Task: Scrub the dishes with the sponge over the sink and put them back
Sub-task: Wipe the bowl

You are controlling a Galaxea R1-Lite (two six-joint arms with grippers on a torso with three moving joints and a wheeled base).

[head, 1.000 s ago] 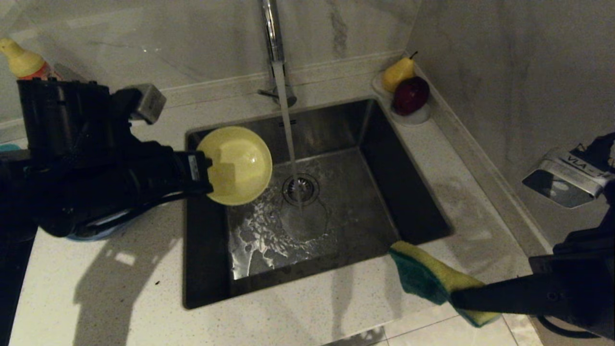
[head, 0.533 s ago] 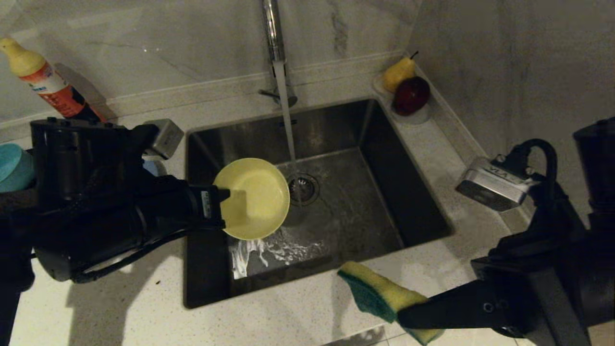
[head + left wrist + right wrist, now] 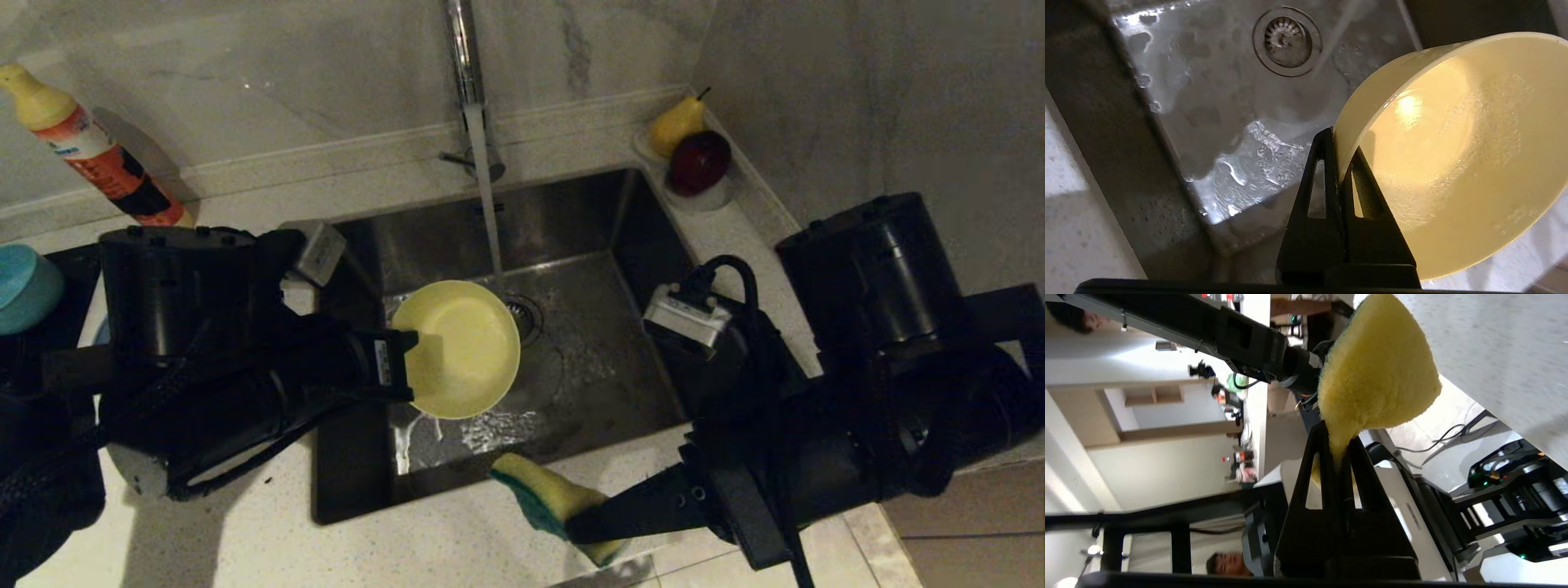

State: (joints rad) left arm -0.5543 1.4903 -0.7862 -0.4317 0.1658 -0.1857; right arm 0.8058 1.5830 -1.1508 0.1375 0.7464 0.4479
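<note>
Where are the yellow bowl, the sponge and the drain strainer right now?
yellow bowl [image 3: 465, 351], head view, inside of the bowl.
sponge [image 3: 549, 492], head view, yellow face near the free end.
drain strainer [image 3: 1287, 40], left wrist view, centre of the grate.

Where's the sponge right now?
In the head view the sponge is pinched in the right gripper, held above the front edge of the sink, a little in front and to the right of the yellow bowl.

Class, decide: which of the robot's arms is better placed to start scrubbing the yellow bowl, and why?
Right. Its pincer grips the sponge beside the sink; the left pincer only clamps the bowl by its rim.
</note>
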